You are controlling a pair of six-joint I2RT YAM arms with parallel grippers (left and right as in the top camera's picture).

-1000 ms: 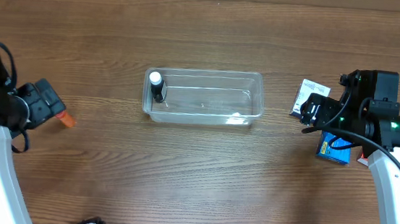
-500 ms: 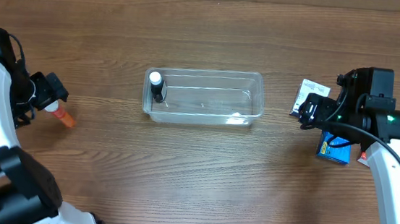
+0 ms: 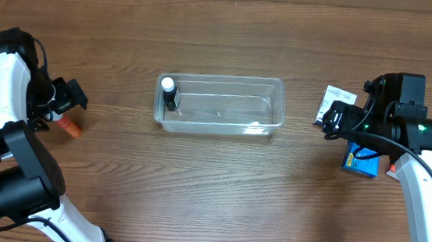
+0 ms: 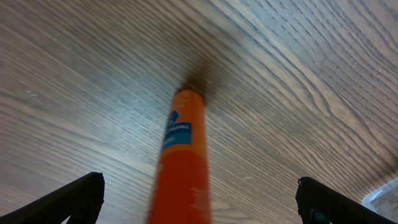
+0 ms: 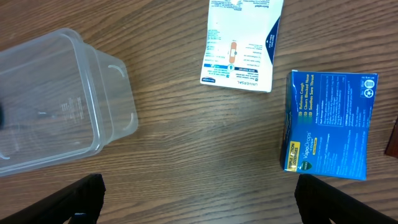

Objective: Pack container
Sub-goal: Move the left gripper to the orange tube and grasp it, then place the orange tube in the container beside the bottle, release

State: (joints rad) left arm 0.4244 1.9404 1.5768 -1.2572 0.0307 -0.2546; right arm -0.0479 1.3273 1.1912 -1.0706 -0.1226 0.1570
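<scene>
Clear container [image 3: 225, 106] apart from right pincer [image 3: 331, 119]

The left fingers [image 4: 74, 198] have swung round over the orange tube [image 4: 183, 158].

Container [image 3: 228, 111] mostly free; bottle [image 3: 170, 96] (blk, white cap) blocks L end.

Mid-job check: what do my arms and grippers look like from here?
The left arm and right arm have white shells, black joints and thin black cables. The left gripper and right gripper are black, each with two dark fingers. A green light glows on the right arm.
</scene>
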